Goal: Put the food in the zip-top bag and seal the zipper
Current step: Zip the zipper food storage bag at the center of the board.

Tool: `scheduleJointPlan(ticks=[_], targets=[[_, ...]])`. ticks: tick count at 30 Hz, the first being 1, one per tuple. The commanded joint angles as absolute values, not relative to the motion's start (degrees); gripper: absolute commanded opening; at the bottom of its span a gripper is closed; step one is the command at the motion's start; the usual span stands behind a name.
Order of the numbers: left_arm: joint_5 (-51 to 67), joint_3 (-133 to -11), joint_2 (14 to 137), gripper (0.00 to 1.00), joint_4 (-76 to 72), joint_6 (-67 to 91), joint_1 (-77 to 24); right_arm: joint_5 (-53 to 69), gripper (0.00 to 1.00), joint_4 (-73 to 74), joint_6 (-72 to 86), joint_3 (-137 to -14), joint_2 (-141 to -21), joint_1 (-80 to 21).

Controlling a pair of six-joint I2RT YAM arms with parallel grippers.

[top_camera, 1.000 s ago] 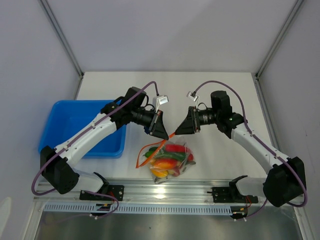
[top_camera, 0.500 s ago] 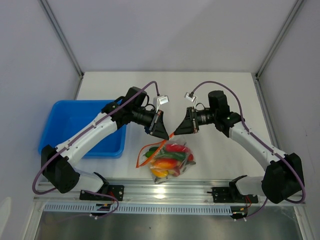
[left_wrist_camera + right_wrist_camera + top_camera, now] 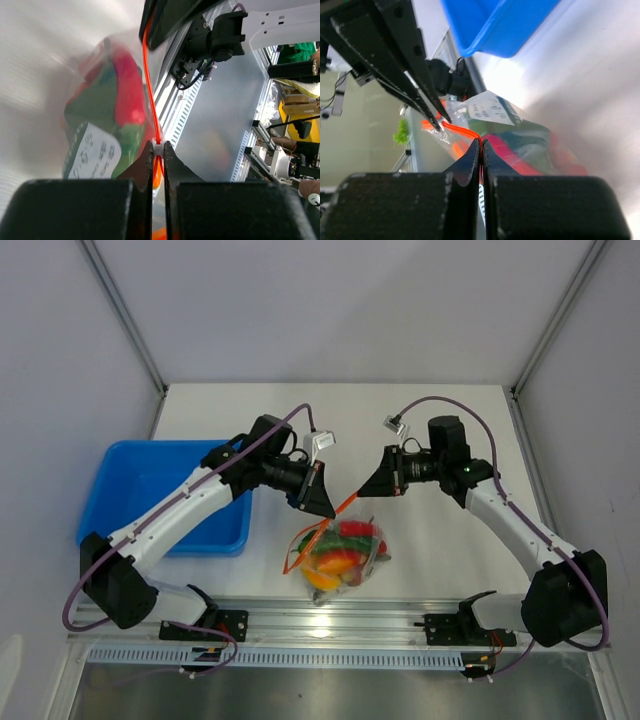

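partly blurred food (image 3: 127, 95) in zip-top bag (image 3: 92, 150); zipper (image 3: 149, 85) pinched

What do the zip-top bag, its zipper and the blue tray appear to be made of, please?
The zip-top bag looks like thin clear plastic film: the food shows through and it crinkles glossily. The zipper seems a thin, flexible red-orange plastic strip, bending in a curve. The blue tray appears rigid moulded plastic, smooth and slightly glossy.

White table (image 3: 430, 430), blue tray (image 3: 150, 495) at left
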State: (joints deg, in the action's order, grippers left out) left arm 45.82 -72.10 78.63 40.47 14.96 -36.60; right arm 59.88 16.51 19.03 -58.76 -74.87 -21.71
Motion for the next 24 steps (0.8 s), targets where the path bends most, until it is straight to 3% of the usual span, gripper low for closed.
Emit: scheduleJointPlan(ticks=[1, 24], targets=[[45.27, -70.93, 74.10, 0.01, 44.47, 14.33, -36.74, 55.11, 0.00, 16.87, 17.31, -61.53, -72.42, -18.90], [39.55, -63.72, 61.97, 0.01, 50.71, 15.82, -36.74, 48.78, 0.00, 20.83, 17.49, -59.59, -70.05, -9.84]])
